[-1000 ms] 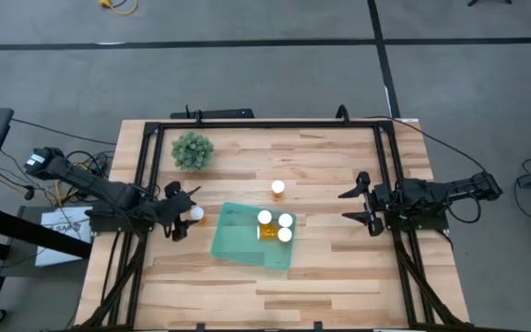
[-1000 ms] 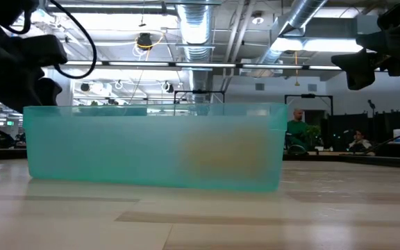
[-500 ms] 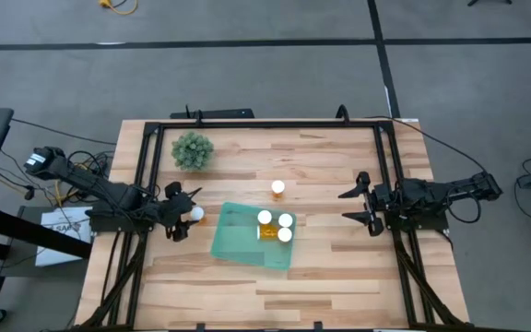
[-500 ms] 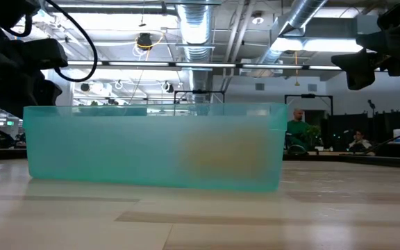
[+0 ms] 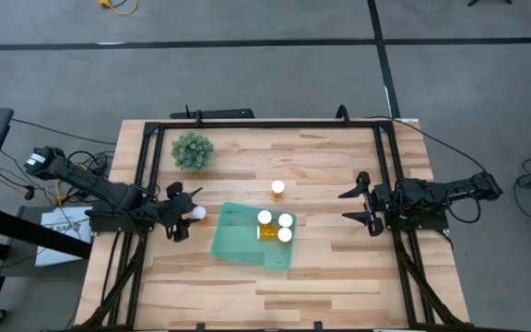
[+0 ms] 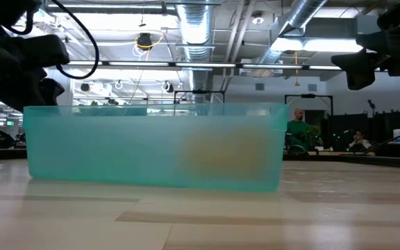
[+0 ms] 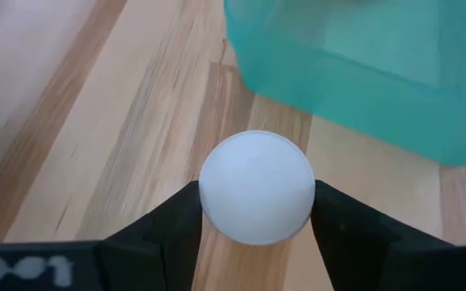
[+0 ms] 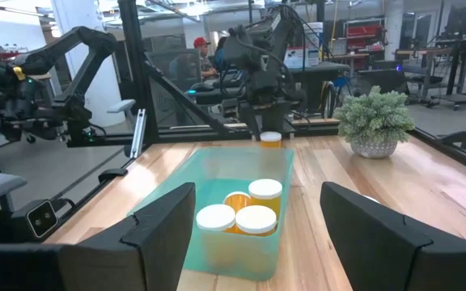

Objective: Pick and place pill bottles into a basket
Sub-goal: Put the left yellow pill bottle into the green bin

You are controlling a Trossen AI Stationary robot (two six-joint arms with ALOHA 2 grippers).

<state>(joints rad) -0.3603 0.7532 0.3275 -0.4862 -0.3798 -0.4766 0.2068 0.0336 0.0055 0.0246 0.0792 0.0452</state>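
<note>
— What is seen around the basket (image 5: 247, 237)?
— A small plant (image 5: 193, 150) is placed far behind it, and one pill bottle (image 5: 277, 188) stands alone just behind it. Four bottles (image 5: 275, 226) are held inside.
— And the grippers?
— A white-capped bottle (image 7: 256, 187) is clamped by the left gripper (image 5: 190, 215), just beside the basket's left wall. The right gripper (image 5: 359, 205) is kept wide open, empty, well apart.
— Any change from before?
— The left gripper has closed on its bottle.

Table (image 5: 330, 277): pale matt wood planks. Basket (image 5: 238, 242): translucent teal plastic. Bottles (image 8: 237, 202): amber plastic, smooth matt white caps.
</note>
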